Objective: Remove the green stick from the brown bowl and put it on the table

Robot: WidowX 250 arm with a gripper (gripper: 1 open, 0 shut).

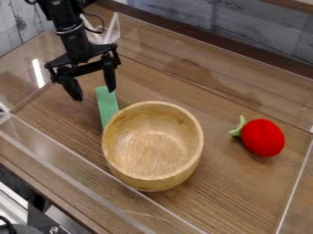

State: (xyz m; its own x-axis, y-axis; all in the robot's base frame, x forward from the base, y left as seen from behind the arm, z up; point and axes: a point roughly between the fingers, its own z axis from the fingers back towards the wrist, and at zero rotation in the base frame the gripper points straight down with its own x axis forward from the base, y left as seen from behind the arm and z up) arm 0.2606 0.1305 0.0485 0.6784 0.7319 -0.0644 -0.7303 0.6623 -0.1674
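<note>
Black, jointed and two-fingered, the robot gripper (83,77) reaches in from the upper left, above a brown wood-grain tabletop (232,59). Its two dark fingers are spread, with a gap between the tips and nothing pinched in it; one tip points down on the left, the other on the right, close to the top end of the green stick. Whether that right tip touches the stick cannot be told from this view.

Just right of the gripper and reaching below it in the picture is the small, flat, light-green rectangular stick (108,105). It runs lengthwise away from the gripper, its lower end meeting the upper left rim of the bowl. Whether it rests on the table along its whole length is unclear.

Below and to the right of the gripper sits a round, light-brown wooden bowl (153,144) with visible grain and a thick rim, the largest object in view.

Well apart from the gripper, at the far right and lower than it in the picture, a red strawberry (263,138) with a green leaf at its upper left lies on the tabletop.
</note>
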